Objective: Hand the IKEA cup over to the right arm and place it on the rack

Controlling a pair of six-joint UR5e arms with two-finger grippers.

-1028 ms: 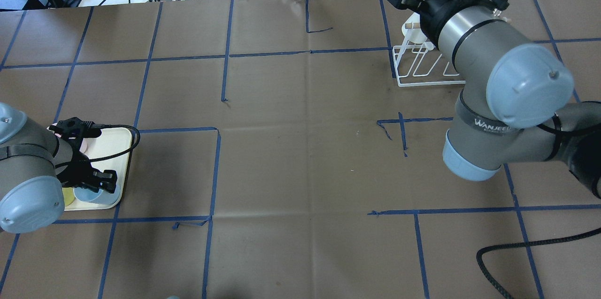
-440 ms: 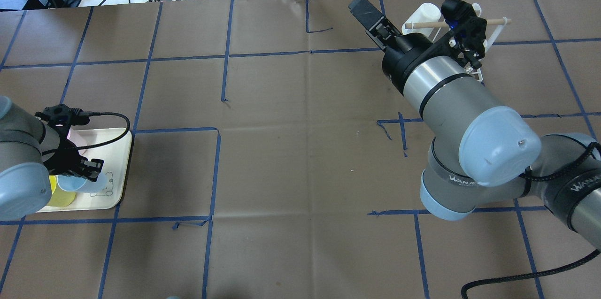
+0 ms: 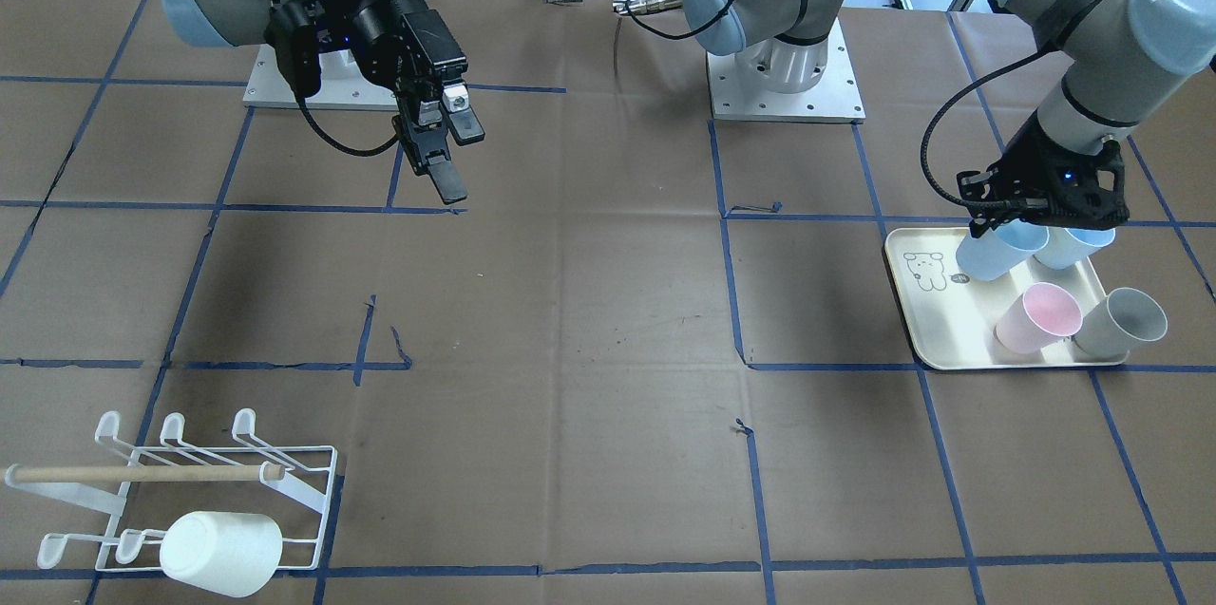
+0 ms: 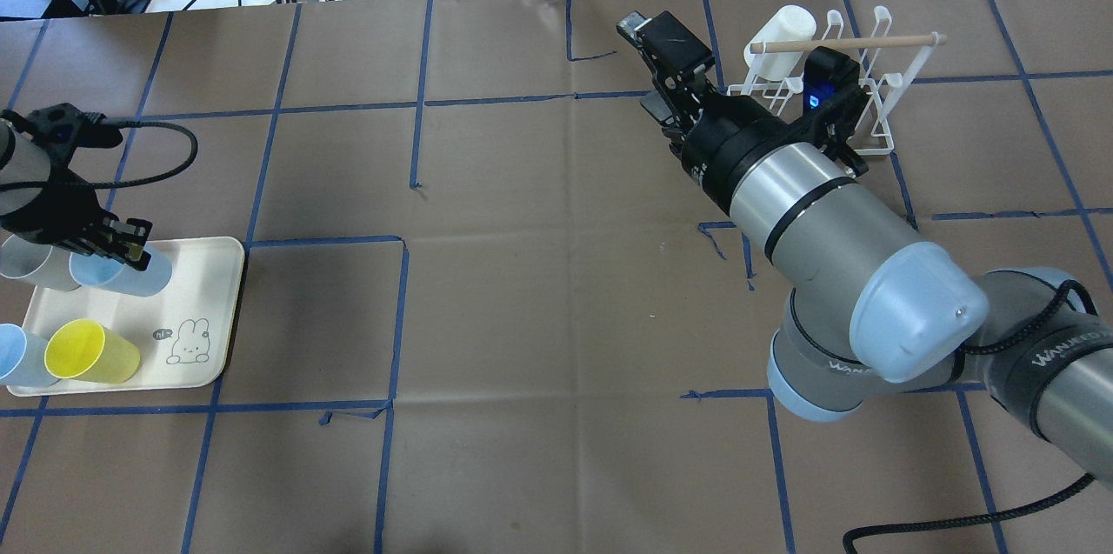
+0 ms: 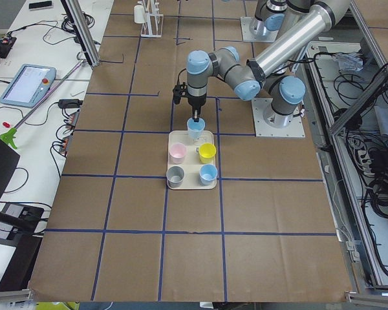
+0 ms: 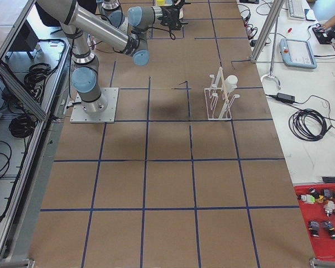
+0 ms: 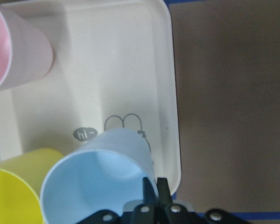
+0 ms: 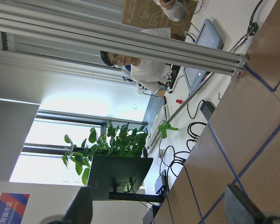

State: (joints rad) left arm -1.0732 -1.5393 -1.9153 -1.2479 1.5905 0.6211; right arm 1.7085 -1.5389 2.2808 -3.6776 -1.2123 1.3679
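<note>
My left gripper [image 7: 155, 191] is pinched on the wall of the light-blue cup [image 7: 102, 158] at its rim. Only the left wrist camera shows me this, the two fingers close together either side of the wall. The front view shows that cup tilted over the rabbit end of the cream tray [image 3: 940, 325], but the gripper body hides the grip itself. I can't tell whether the cup's base touches the tray.

From the front I see a pink cup [image 3: 1037, 315], a grey cup [image 3: 1121, 320] and a second blue cup [image 3: 1069, 249] on the tray, but no yellow one. The overhead view gives me the yellow cup [image 4: 91, 351], just beside the rabbit drawing.

My right gripper [image 3: 463, 166] hangs spread over the table [image 3: 608, 301], nothing between its fingers, well apart from the tray. Its wrist camera looks out past the table edge at a plant [image 8: 107, 144] and a person [image 8: 147, 72], so it shows neither cup nor rack.

The rack [image 3: 142, 473] stands on the operators' side of the table, on the robot's right, with a white cup [image 3: 220, 553] tilted on an end prong. In the overhead view the right arm [image 4: 809, 197] covers part of it.
</note>
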